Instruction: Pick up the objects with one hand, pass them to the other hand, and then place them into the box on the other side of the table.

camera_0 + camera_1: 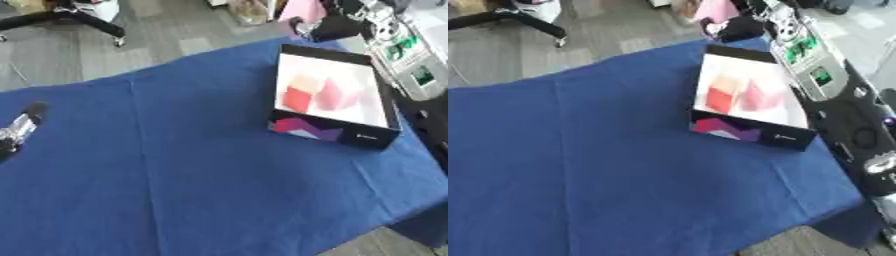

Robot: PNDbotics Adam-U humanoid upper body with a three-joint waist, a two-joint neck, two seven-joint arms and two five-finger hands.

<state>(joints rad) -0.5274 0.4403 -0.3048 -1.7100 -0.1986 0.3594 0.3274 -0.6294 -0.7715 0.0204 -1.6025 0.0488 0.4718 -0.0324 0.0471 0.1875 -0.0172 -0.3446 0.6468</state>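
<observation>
I count one box (334,129) on my right side of the table, black-walled with a white floor. Inside it lie two blurred blocks: one red (297,99) and one pink (335,96). One blue cloth (192,175) covers the table. Of my own hands I see both, the left hand (19,129) at the left edge and the right hand at the upper right of the left eye view.
</observation>
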